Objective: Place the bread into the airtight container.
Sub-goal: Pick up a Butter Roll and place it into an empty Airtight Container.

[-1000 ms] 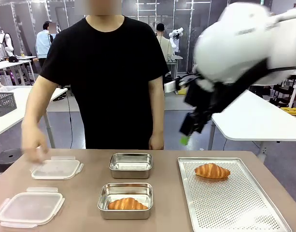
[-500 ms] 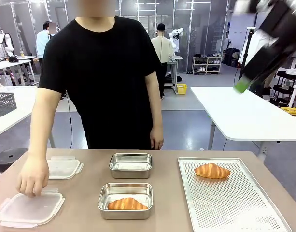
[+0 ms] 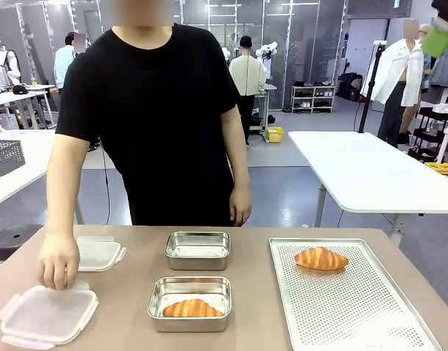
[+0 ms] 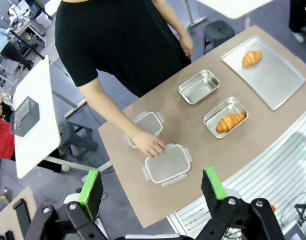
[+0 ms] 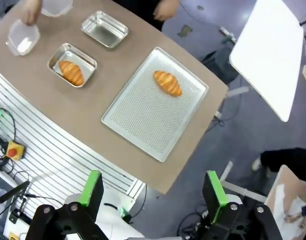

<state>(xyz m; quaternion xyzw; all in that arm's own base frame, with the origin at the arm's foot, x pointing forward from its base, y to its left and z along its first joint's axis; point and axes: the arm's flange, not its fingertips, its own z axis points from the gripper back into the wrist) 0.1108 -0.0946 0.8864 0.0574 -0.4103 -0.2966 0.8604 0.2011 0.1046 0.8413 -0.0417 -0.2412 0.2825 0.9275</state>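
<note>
- Left tool (image 4: 152,180) is hanging high above the desk (image 3: 253,292), jaws released and holding nothing.
- Right tool (image 5: 153,184) is likewise standing wide apart and empty, high over the tray (image 5: 143,115).
- Bread still to be moved: one croissant (image 3: 321,258) is lying on the tray, at its far end. A second croissant (image 3: 192,308) is already sitting in the near metal box (image 3: 190,291).
- The far metal box (image 3: 198,250) is standing empty, between the near box and the person.
- The person's hand (image 3: 59,265) is resting on the near lid (image 3: 47,316); the other lid (image 3: 99,254) is lying just beyond it.
- Risk: the croissant is soft and curved, so a hard squeeze is likely to crush it, and an off-centre grasp could let it roll out.
- Risk: the empty box is light and may skid if a finger clips its rim.
- Risk: the person is working with the lids, so hand and arm could meet over the boxes.
- Change: a second ago the right arm was looming over the tray; now one green pad (image 3: 444,38) is showing at the top corner.
- Change: the person's hand is now on the near lid, not the far one.
</note>
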